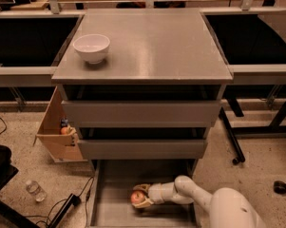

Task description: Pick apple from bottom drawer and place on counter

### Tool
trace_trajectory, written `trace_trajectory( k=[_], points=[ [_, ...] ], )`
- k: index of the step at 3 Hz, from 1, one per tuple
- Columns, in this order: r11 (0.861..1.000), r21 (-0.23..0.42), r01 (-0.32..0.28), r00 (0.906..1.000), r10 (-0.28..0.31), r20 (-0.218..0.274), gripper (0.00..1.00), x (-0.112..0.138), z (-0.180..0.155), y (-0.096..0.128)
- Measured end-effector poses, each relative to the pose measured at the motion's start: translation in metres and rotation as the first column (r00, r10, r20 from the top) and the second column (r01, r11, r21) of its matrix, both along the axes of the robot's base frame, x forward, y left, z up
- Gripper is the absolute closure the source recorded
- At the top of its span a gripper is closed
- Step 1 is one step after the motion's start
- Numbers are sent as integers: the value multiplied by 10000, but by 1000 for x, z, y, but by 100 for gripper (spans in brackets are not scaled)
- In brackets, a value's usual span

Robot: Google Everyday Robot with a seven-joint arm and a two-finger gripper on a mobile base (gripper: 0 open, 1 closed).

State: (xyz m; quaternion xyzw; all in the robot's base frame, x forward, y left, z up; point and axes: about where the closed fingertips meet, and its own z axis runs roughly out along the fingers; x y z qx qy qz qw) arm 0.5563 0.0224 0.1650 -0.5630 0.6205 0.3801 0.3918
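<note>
The apple [137,197] is small, red-orange with a paler patch, and is held just off the grey floor of the open bottom drawer [111,189] at the lower middle. My gripper [140,196] reaches in from the right on a white arm, and its tan fingers [142,188] sit on both sides of the apple, close around it. The counter [152,42], a flat grey slab, tops the cabinet above.
A white bowl [91,47] stands at the counter's left. Two grey drawers [141,113] with flat fronts overhang the bottom drawer. A cardboard box [54,132] holding a tiny orange item sits left of the cabinet. A plastic bottle [35,190] and cables lie on the floor.
</note>
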Motion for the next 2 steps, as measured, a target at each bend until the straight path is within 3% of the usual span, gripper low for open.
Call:
trace_trajectory(
  k=[1, 2],
  points=[
    [9833, -224, 1808, 9768, -1769, 1205, 100, 37, 110, -66],
    [9645, -43, 2639, 9552, -2607, 1401, 100, 19, 197, -116]
  ],
)
